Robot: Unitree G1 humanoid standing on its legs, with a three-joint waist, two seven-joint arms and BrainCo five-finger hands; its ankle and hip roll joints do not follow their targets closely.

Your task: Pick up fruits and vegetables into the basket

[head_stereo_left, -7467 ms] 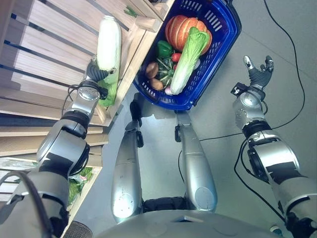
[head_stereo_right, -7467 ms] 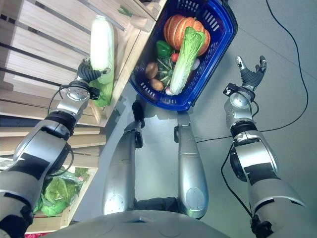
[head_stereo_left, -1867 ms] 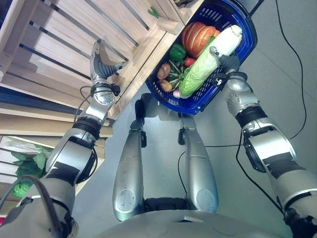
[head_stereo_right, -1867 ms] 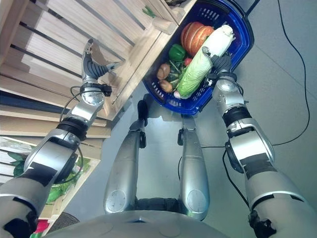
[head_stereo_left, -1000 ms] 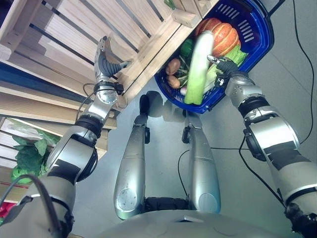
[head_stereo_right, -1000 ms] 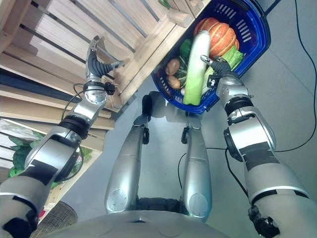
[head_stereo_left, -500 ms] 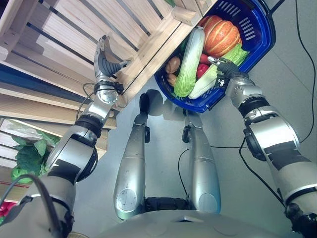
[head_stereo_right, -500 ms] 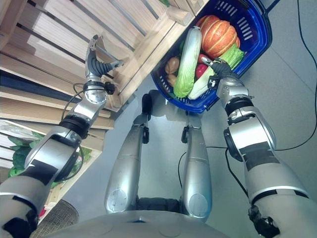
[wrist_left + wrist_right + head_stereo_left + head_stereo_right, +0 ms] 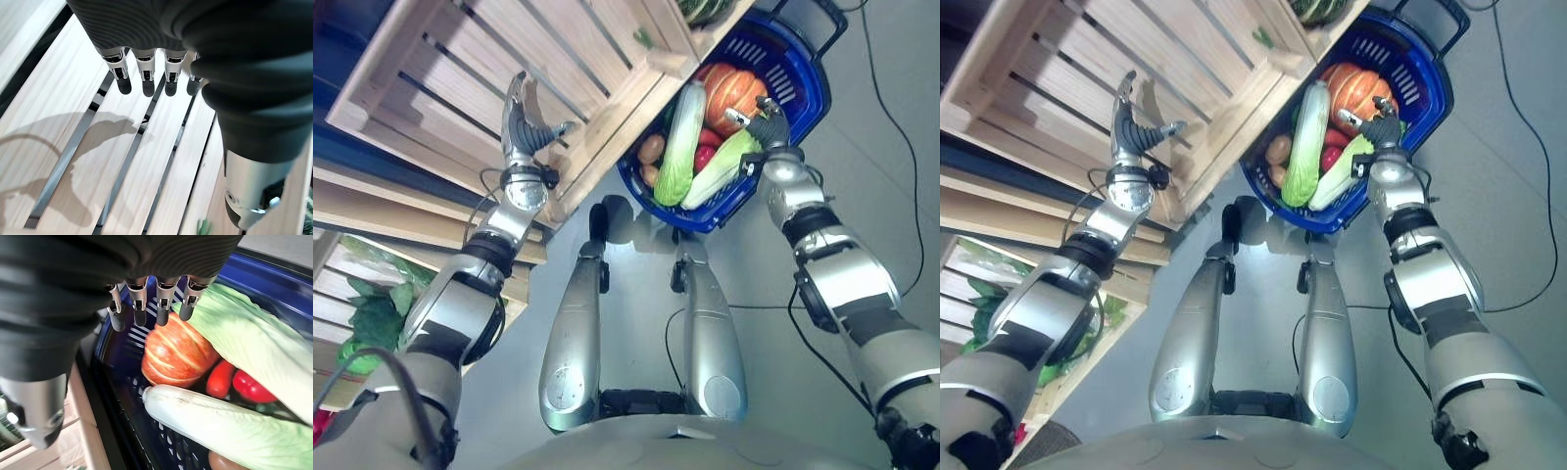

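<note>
A blue basket [image 9: 800, 73] stands on the floor beside a wooden crate [image 9: 509, 59]. In it lie two long napa cabbages: one [image 9: 680, 142] along the crate side, the other [image 9: 720, 171] next to it. An orange pumpkin [image 9: 178, 355], a red pepper [image 9: 249, 387] and a brown potato [image 9: 651, 149] are in there too. My right hand [image 9: 759, 127] hovers open over the basket's middle, fingers [image 9: 139, 308] straight above the pumpkin and holding nothing. My left hand [image 9: 524, 127] is raised open over the crate's slats [image 9: 73, 122], empty.
The crate's corner post [image 9: 666, 64] reaches close to the basket's rim. Leafy greens [image 9: 372, 323] lie on a lower shelf at the far left. A dark green melon [image 9: 705, 8] sits at the top edge. Grey floor spreads to the right of the basket.
The cabbage went from my left hand on the crate to my right hand, then dropped into the basket, where it now lies. My right hand is open. The camera has shifted slightly.
</note>
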